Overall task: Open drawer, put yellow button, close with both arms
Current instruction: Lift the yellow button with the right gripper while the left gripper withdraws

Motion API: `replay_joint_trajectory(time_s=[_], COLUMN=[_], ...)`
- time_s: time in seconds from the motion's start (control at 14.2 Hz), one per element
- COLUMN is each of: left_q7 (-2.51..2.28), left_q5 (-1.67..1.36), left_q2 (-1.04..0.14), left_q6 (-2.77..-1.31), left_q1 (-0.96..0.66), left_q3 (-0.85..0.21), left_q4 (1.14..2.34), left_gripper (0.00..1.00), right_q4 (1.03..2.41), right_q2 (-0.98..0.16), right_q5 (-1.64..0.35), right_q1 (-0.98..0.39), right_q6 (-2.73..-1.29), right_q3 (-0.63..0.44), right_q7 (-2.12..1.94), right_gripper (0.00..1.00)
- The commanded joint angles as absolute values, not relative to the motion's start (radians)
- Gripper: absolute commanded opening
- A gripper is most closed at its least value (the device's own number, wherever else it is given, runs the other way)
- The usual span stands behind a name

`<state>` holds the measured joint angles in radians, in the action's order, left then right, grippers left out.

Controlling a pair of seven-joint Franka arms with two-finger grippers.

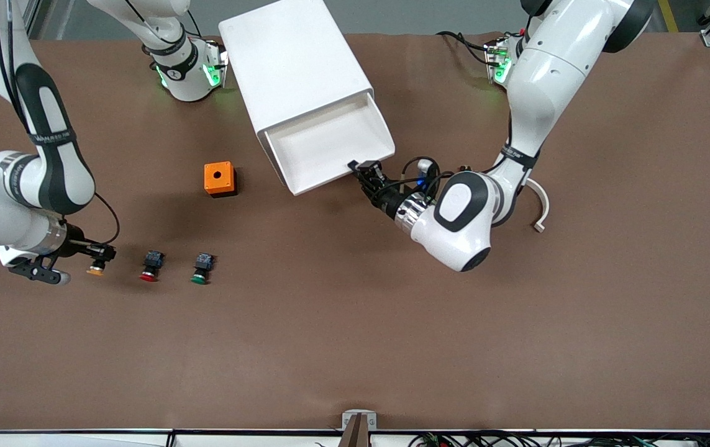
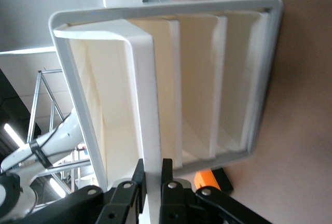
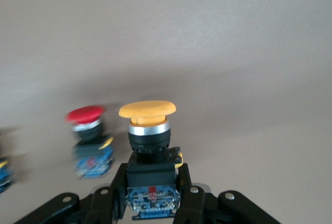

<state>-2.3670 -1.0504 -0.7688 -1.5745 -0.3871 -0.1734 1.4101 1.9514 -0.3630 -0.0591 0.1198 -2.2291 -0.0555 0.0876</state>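
Observation:
The white cabinet (image 1: 295, 62) lies at the middle of the table near the arms' bases. Its drawer (image 1: 330, 146) is pulled out and shows empty. My left gripper (image 1: 364, 169) is shut on the drawer's flat front at the corner toward the left arm's end. In the left wrist view (image 2: 152, 175) the fingers pinch the front panel (image 2: 148, 105). My right gripper (image 1: 103, 252) is shut on the black-and-blue body of the yellow button (image 1: 96, 268), at the right arm's end of the table. The right wrist view shows the grip (image 3: 152, 185) and the yellow cap (image 3: 148, 110). The button is held clear of the table.
A red button (image 1: 151, 266) and a green button (image 1: 202, 268) lie beside the yellow one. The red one also shows in the right wrist view (image 3: 88, 130). An orange box (image 1: 218, 179) with a round hole sits beside the drawer. A white curved piece (image 1: 541, 208) lies by the left arm.

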Motion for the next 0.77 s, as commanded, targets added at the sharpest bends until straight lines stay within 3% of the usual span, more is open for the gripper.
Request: replay_joint_trajectory(time_s=[0.0, 0.07, 0.21, 0.35, 0.42, 0.7], left_q7=[-2.304, -2.286, -2.272, -2.272, -2.273, -2.237], left_q5=[-1.066, -1.066, -1.066, -1.065, -1.063, -1.054], left_q2=[-0.781, -0.782, -0.782, -0.779, -0.778, -0.772], left_q6=[-1.589, -1.589, -1.589, -1.589, -1.589, -1.579], left_q1=[-0.367, -0.364, -0.351, -0.350, -0.345, -0.322], left_q3=[-0.179, -0.179, -0.179, -0.179, -0.178, -0.115], left_q4=[1.362, 1.362, 1.361, 1.355, 1.347, 1.312], left_gripper=[0.00, 0.20, 0.69, 0.93, 1.00, 1.00], right_q4=[1.979, 1.980, 1.980, 1.980, 1.979, 1.921], right_q2=[-0.214, -0.169, -0.092, -0.026, -0.003, 0.032], right_q5=[-0.101, -0.112, -0.126, -0.126, -0.126, -0.126], right_q1=[0.045, 0.011, -0.061, -0.142, -0.188, -0.386], right_q6=[-2.088, -2.041, -1.956, -1.901, -1.876, -1.813], right_q3=[-0.055, -0.055, -0.055, -0.055, -0.055, -0.055], right_q7=[0.245, 0.312, 0.475, 0.637, 0.723, 1.082], right_gripper=[0.00, 0.00, 0.00, 0.00, 0.00, 0.00])
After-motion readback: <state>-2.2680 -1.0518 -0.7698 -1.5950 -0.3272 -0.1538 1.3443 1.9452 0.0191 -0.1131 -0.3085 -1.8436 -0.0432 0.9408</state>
